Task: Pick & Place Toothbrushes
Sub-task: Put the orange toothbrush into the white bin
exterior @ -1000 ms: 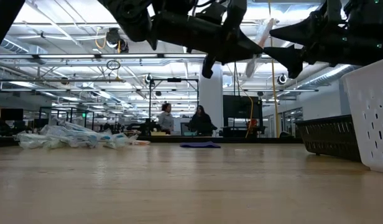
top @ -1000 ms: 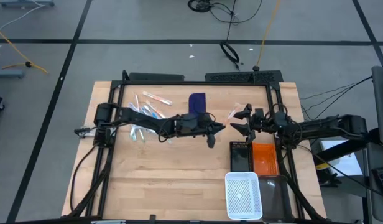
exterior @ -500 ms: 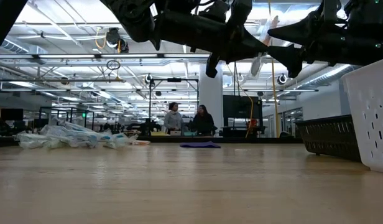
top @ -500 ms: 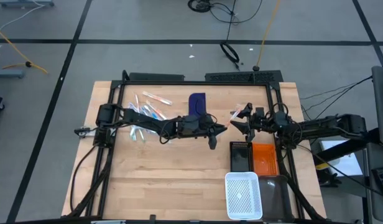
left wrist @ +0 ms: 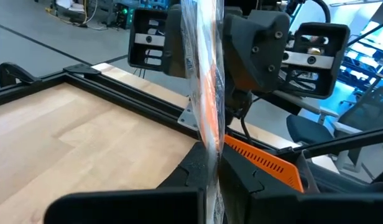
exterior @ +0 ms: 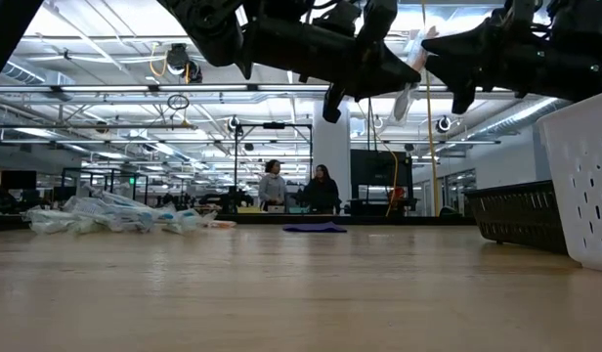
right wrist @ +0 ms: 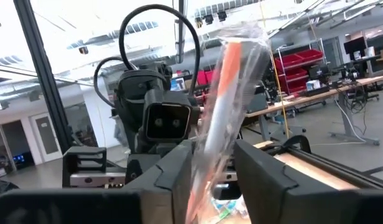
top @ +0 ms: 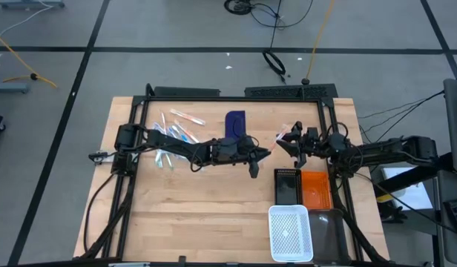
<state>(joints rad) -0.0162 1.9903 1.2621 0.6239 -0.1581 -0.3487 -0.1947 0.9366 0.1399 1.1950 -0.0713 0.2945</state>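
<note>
High view: both grippers meet above the table's far-right part, between the dark blue flat rectangle (top: 235, 121) and the right rail. Left gripper (top: 262, 154) reaches in from the left side, right gripper (top: 291, 142) from the right edge, tips just apart. One wrapped orange toothbrush (top: 287, 134) sits between them, off the table (top: 184, 215) entirely.

Left wrist view: toothbrush (left wrist: 205, 87) runs up out of the left gripper's (left wrist: 213, 177) closed fingers, long axis roughly upright, upper half passing between the right gripper's two pads. Right wrist view: same toothbrush (right wrist: 224, 106) stands in the gap of the right gripper (right wrist: 210, 171); fingers (right wrist: 266, 171) flank it closely, but contact is unclear, so I cannot tell if that grip is closed.

Low view: toothbrush (exterior: 410, 73) hangs steeply tilted from the left gripper, with the right gripper just beside it.

Judgement: a handover, left to right. The key relation is the stick's axis crossing both jaws, with the left holding the lower end and the right at the upper. The right arm is nearer the black bin (top: 286, 186) and orange bin (top: 315, 189) by the right edge.

Remaining toothbrushes (top: 173, 133) lie piled near the far-left corner.
</note>
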